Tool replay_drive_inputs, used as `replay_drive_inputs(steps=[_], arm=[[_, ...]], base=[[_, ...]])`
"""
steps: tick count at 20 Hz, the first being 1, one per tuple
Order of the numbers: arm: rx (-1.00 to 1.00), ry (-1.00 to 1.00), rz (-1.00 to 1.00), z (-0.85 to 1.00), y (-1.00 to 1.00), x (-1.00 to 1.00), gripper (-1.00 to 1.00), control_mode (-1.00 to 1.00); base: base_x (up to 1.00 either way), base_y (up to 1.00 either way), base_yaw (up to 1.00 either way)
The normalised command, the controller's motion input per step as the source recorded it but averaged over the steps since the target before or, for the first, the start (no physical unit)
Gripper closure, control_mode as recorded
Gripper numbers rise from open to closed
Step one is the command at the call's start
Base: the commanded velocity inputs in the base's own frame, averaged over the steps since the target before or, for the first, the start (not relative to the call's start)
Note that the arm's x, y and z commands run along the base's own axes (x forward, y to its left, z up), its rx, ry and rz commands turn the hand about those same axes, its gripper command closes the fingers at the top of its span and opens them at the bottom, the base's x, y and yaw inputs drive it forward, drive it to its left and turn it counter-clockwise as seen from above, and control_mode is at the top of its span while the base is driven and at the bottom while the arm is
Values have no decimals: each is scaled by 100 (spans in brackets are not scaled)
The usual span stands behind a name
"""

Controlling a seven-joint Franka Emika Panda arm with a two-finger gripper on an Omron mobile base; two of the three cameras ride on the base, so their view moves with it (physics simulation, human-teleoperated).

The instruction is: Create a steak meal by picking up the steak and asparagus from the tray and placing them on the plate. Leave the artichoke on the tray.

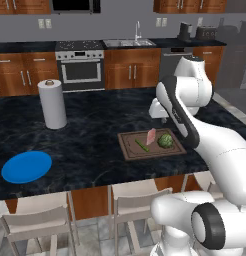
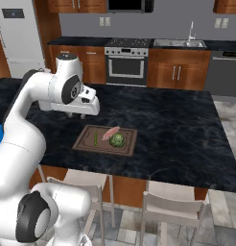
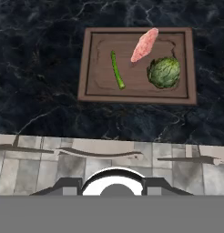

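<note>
steak point(image 3: 144, 44): pinkish-red streaked slab, tilted up on wooden tray point(image 3: 89, 73) | asparagus point(image 3: 117, 69): thin green stalk | artichoke point(image 3: 164, 72): round, leafy | blue plate point(image 1: 26, 166) apart on counter point(image 1: 90, 135) | jaws: state cannot be told

Your white jointed arm point(image 1: 215, 145) rises from the base, bends at a high elbow and folds back toward you, with the hand held above the near counter edge. Your white two-finger gripper point(image 2: 78, 115) points down. You cannot tell how wide its jaws stand.
</note>
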Motion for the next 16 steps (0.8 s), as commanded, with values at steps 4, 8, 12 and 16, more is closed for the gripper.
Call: replay_drive_inputs(steps=[4, 8, 12, 16], arm=[[0, 0, -5, -10, 1, 1, -100, -100], [0, 0, -1, -38, 0, 14, -100, -100], [0, 0, 0, -32, 0, 18, -100, -100], [0, 1, 0, -23, 0, 15, -100, -100]], base=[[0, 0, 0], [0, 0, 0], [0, 0, 0], [0, 0, 0]])
